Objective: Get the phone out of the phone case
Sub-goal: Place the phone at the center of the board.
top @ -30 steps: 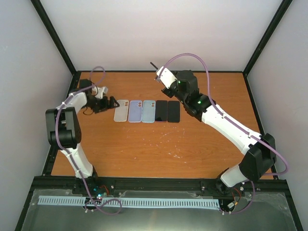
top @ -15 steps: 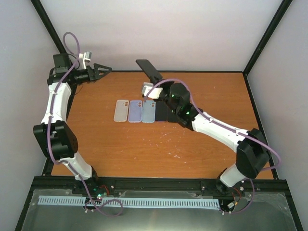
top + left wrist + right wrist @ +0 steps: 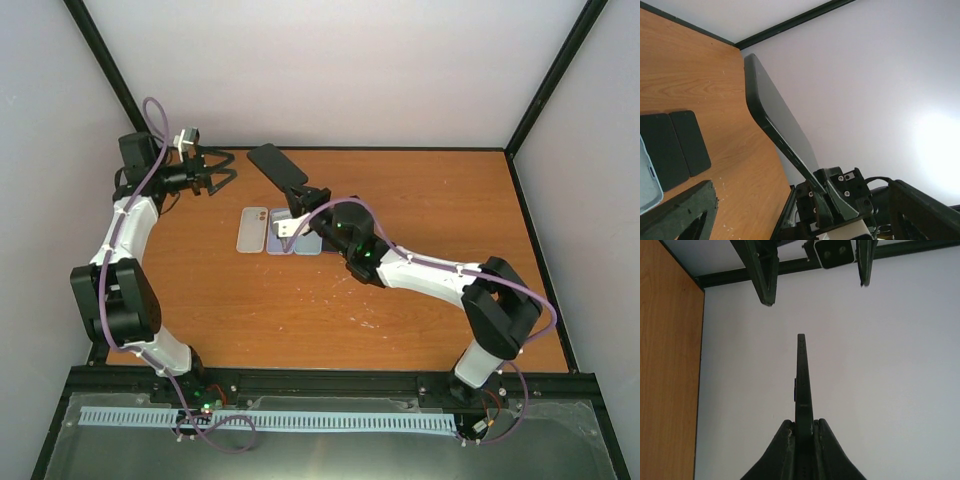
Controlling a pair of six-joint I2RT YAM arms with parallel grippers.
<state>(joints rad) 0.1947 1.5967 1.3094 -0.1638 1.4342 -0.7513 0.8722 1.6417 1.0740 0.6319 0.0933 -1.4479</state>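
Observation:
My right gripper (image 3: 301, 196) is shut on the lower end of a dark cased phone (image 3: 277, 165) and holds it tilted up above the table's back left. In the right wrist view the phone (image 3: 802, 385) is edge-on between my fingers (image 3: 782, 450). My left gripper (image 3: 226, 169) is open and empty, raised just left of the phone's free end and apart from it. Its two fingers (image 3: 763, 271) show at the top of the right wrist view. The left wrist view shows the phone (image 3: 775, 117) held in the right gripper (image 3: 832, 197).
A row of cases lies on the wooden table (image 3: 300, 310): a clear one (image 3: 251, 230), a lilac one (image 3: 279, 238) and a light blue one, partly hidden under my right arm. Two dark ones (image 3: 675, 145) show in the left wrist view. Black frame posts stand at the back corners.
My right gripper has swung left and forward with the phone. My left gripper has risen from the table, gone to the back left corner, and now faces the phone's free end.

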